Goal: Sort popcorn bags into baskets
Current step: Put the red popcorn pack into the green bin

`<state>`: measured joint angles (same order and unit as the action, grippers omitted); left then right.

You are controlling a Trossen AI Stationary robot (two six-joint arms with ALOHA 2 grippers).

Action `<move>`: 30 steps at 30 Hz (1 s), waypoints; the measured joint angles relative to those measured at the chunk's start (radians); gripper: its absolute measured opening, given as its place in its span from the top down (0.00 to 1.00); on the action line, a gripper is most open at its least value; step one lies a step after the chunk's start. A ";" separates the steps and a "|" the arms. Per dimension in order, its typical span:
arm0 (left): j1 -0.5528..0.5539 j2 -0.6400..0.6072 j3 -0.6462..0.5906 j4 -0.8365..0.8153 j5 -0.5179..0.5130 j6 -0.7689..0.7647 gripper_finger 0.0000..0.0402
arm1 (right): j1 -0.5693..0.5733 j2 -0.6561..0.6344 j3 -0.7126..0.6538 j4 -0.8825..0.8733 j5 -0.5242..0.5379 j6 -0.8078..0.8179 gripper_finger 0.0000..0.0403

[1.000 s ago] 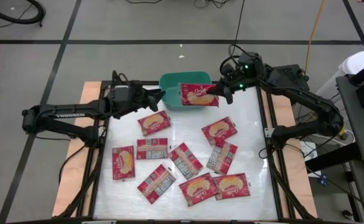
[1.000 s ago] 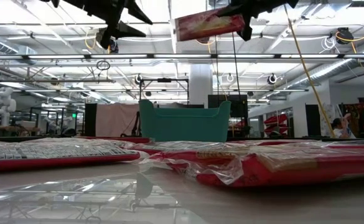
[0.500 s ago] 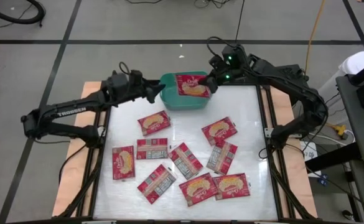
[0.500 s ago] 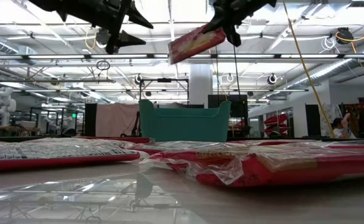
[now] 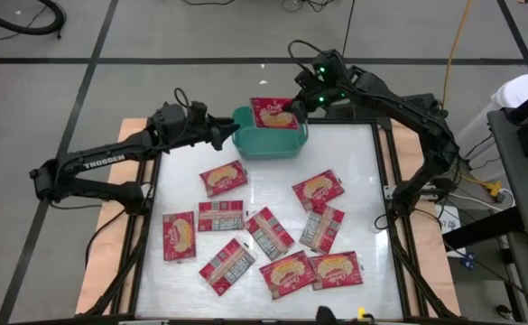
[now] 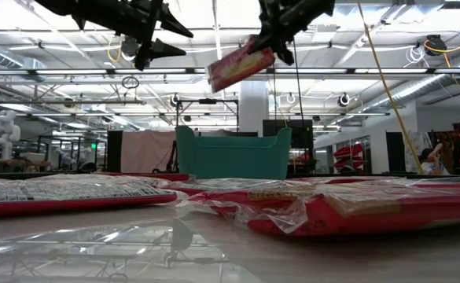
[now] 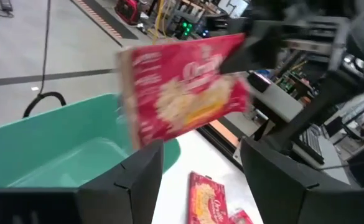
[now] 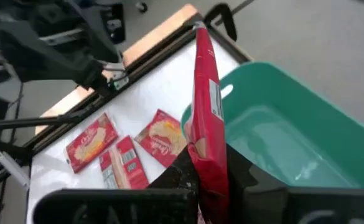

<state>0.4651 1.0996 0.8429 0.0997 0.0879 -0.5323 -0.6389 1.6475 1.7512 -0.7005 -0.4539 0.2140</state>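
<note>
Red popcorn bag (image 5: 275,113) clamped in right jaws above teal basket (image 5: 268,143), left jaws seemingly apart, empty.

Red popcorn bags (image 5: 223,178) with yellow-cream popcorn print; teal-green basket (image 5: 268,144).

Popcorn bags (image 5: 226,177): nine on table, one held aloft. Basket (image 5: 265,144): one.

The right pincer (image 8: 208,180) grips a red popcorn bag (image 8: 206,118) edge-on above the teal basket (image 8: 306,118).
</note>
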 joint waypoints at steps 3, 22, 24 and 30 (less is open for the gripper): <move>-0.018 0.000 0.000 0.000 0.001 0.000 0.49 | -0.015 0.050 0.000 0.000 -0.020 -0.016 0.97; -0.042 0.000 0.000 -0.019 -0.065 0.004 0.55 | -0.113 0.276 0.000 0.070 -0.020 -0.123 0.94; -0.039 0.000 0.000 -0.022 -0.071 0.006 0.55 | -0.120 0.292 0.000 0.084 -0.021 -0.131 0.94; -0.018 0.000 0.000 -0.034 -0.073 0.045 0.55 | -0.134 0.333 0.000 0.118 -0.046 -0.147 0.93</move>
<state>0.4473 1.0996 0.8429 0.0661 0.0147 -0.4873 -0.7729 1.9805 1.7515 -0.5822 -0.4997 0.0668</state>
